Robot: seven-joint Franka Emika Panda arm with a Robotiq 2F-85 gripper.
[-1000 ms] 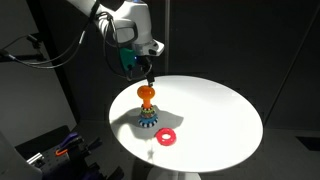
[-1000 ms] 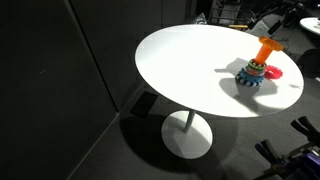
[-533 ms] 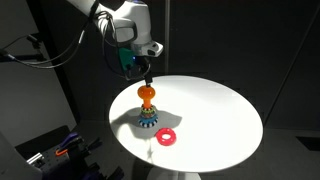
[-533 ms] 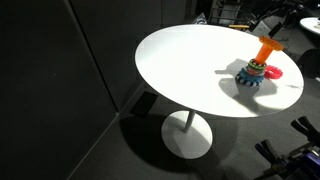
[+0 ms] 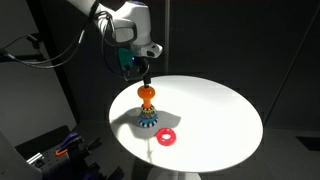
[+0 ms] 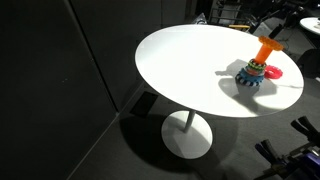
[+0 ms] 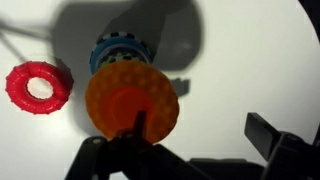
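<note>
Sitting atop the multicoloured plastic ring stacker [image 5: 148, 119] on the round white table [image 5: 220, 110]: orange ribbed plastic cap [image 7: 130, 100]. Directly above hangs the gripper [image 7: 198, 124], jaws spread, one finger overlapping the cap. An off-centre descent would likely topple the stack. Red plastic ring [image 7: 38, 87] lies just beside.

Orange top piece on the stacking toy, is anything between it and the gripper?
Nothing visible. The gripper hangs directly above the orange top piece, with no object between them. The red ring lies flat on the table, off to one side and out of the way.
</note>
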